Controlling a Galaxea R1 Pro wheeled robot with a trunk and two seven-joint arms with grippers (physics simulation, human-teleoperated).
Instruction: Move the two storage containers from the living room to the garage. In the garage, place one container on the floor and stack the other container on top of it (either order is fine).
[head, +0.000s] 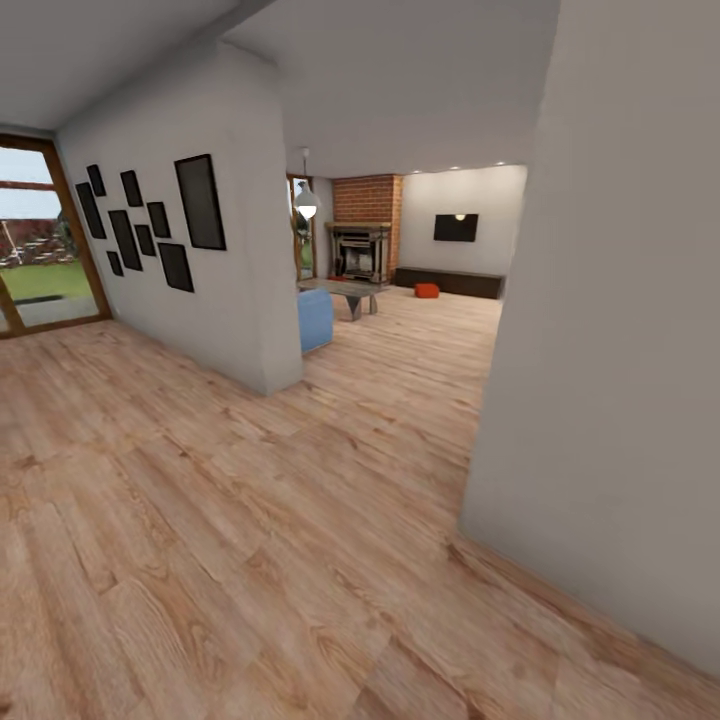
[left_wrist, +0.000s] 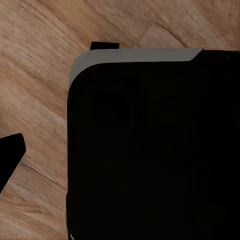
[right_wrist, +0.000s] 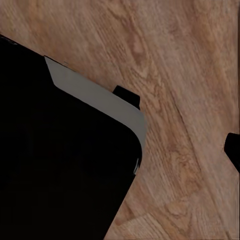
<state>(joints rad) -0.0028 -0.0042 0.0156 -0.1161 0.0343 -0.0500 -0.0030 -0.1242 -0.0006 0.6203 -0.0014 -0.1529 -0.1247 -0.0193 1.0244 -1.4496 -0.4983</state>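
Observation:
Far ahead in the living room, a small red-orange storage container sits on the light wood plank floor in front of the long low dark cabinet. It is too far off to make out its detail. In the left wrist view my left gripper is open over the planks, its dark fingertips wide apart with nothing between them. My right gripper is likewise open over bare planks, fingertips spread. A black part of my own body fills much of both wrist views.
A white wall stands close on the right, and another white wall with black frames on the left; a passage runs between them. Beyond are a blue seat, a low table, a brick chimney with fireplace and a glass door at far left.

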